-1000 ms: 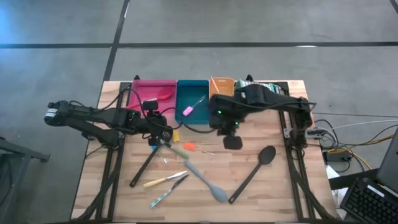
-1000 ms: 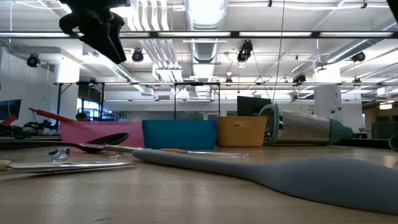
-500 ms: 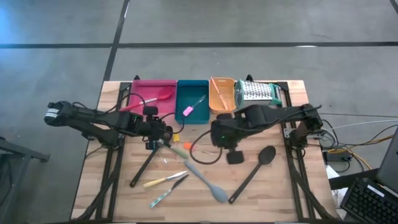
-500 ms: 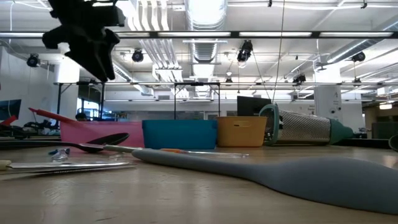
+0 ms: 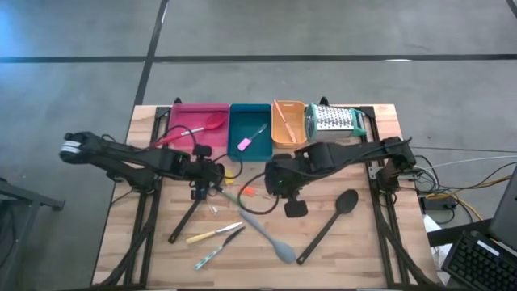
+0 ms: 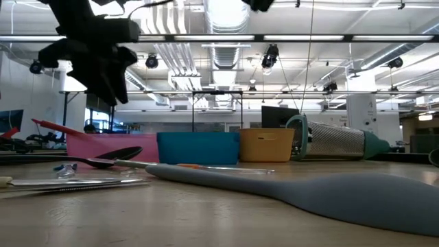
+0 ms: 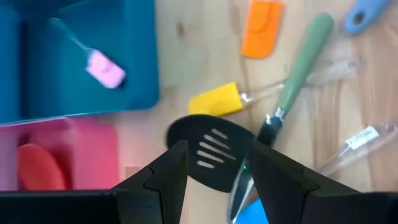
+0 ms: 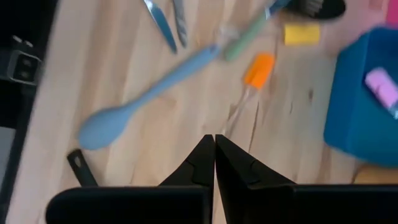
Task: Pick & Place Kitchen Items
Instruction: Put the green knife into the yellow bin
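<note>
My left gripper (image 5: 203, 182) is open above the black slotted turner's head (image 7: 208, 152), one finger on either side of it in the left wrist view (image 7: 217, 148), touching nothing. The turner's long handle (image 5: 187, 217) lies on the table. My right gripper (image 5: 271, 184) is shut and empty above the table, just right of the small orange-headed spatula (image 5: 245, 191), which also shows in the right wrist view (image 8: 258, 68). A small yellow-headed spatula (image 7: 214, 99), a green-handled tool (image 7: 301, 62) and the grey spoon (image 5: 262, 230) lie flat between the arms.
At the back stand a pink tray (image 5: 187, 113) with a red-headed spatula (image 5: 212, 123), a teal tray (image 5: 260, 113) with a pink tool (image 5: 245, 143), an orange tray (image 5: 288, 123) and a grater (image 5: 335, 120). A black spoon (image 5: 327, 226) lies right; small tools (image 5: 208, 246) lie near left.
My right gripper has swung from beside the orange tray toward the table's near left, to just right of the orange-headed spatula, staying shut. My left gripper has shifted a little toward the near edge, over the slotted turner's head. No item has moved.
</note>
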`<state>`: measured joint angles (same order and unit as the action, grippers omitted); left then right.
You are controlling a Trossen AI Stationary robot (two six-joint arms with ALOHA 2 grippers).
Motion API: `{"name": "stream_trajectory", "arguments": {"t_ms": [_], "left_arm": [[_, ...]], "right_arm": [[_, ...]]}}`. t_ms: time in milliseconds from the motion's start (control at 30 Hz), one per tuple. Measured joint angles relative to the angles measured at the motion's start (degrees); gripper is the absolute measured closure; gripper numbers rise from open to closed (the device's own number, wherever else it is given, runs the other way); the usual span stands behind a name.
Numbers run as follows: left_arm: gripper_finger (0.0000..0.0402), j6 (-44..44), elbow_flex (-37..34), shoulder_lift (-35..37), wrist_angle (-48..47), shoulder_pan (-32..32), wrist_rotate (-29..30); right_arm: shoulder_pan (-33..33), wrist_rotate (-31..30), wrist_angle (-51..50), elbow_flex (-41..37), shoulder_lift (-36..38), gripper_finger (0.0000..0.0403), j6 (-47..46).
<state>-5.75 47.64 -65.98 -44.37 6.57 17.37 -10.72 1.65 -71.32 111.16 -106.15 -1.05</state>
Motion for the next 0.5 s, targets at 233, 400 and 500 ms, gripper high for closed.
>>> {"name": "stream_trajectory", "arguments": {"t_ms": [233, 400, 500], "left_arm": [[0.0227, -2.2, 0.7, -8.5, 1.9, -0.2, -7.6], [0.0227, -2.6, 2.4, -14.3, 2.4, -0.3, -11.4], [0.0227, -3.8, 3.3, -17.0, 3.5, -0.2, -13.2]], "right_arm": [[0.0, -0.4, -0.4, -10.1, 0.1, 0.0394, -3.7], [0.0, -0.5, -0.3, -15.6, 0.3, 0.0394, -6.1], [0.0, -1.8, 0.1, -17.7, 0.8, 0.0394, -7.1]]}}
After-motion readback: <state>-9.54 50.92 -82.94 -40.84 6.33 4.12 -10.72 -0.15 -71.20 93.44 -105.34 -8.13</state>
